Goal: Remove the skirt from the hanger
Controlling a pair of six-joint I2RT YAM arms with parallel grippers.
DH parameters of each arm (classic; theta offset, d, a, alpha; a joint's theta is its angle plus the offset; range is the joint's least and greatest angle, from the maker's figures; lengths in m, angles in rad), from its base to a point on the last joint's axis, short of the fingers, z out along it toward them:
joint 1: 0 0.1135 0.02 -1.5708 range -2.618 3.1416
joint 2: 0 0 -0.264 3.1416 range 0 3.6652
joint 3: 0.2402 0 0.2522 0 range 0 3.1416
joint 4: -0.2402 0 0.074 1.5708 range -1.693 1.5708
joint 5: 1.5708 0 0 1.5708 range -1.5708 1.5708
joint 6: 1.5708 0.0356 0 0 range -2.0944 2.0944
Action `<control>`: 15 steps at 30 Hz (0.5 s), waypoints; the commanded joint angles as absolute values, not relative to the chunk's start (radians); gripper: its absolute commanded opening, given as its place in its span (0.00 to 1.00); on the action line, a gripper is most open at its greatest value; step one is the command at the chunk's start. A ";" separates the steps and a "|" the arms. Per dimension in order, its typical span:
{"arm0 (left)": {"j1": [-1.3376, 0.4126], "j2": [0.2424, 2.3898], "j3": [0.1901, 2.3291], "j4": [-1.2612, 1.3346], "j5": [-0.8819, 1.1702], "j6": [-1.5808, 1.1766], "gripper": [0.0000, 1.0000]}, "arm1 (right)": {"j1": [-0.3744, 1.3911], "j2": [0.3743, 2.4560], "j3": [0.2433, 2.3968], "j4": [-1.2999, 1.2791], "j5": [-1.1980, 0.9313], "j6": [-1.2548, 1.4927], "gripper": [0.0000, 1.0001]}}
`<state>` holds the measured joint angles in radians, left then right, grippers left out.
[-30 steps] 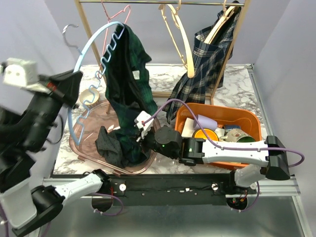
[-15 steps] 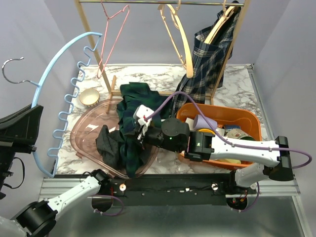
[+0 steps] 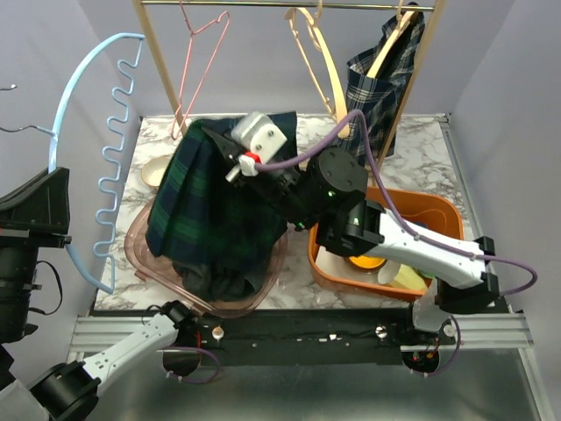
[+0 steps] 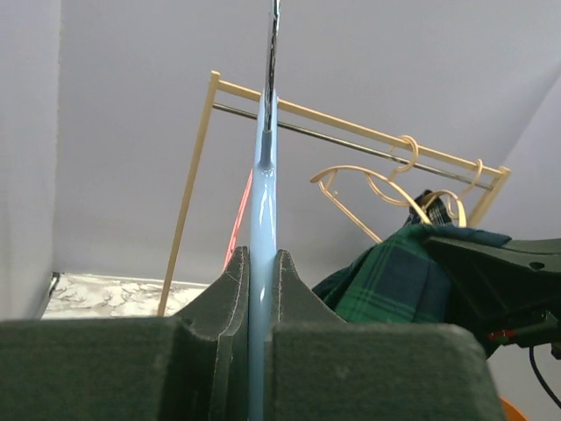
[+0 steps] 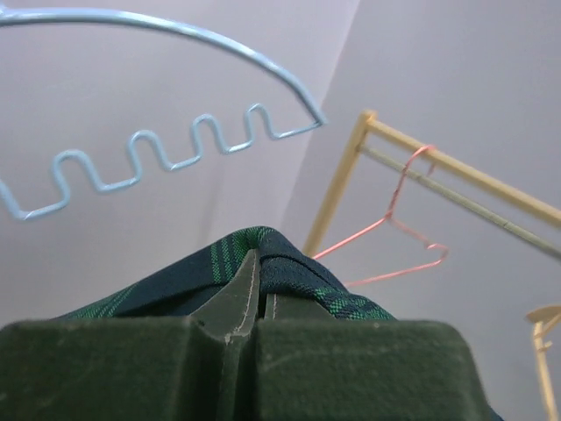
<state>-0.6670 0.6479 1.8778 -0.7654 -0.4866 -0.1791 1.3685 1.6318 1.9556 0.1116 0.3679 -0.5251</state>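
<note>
The skirt, dark green and navy plaid, hangs spread from my right gripper, which is raised over the pink tub and shut on its top edge. In the right wrist view the cloth folds over my closed right gripper. The light blue wire hanger stands bare at the far left, apart from the skirt. My left gripper is shut on it just below its metal hook. In the left wrist view the blue hanger runs straight up out of the left gripper, with the skirt to the right.
A wooden rack at the back carries a pink wire hanger, a wooden hanger and a blue plaid garment. A pink tub holds dark clothing. An orange bin of items sits at the right, a small bowl behind the tub.
The skirt has come off the blue hanger. My right gripper then lifted it up and back from the tub. The left arm swung the bare hanger out to the far left.
</note>
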 commanded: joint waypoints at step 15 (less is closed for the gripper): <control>-0.664 0.594 1.861 -0.592 -0.563 -0.129 0.00 | 1.350 1.758 2.365 0.327 0.061 -0.646 0.01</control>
<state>-0.6670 0.6338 1.8694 -0.6762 -0.5419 -0.1497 1.3476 1.8061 2.3604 0.1883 0.2054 -0.6949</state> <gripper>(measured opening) 0.109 0.022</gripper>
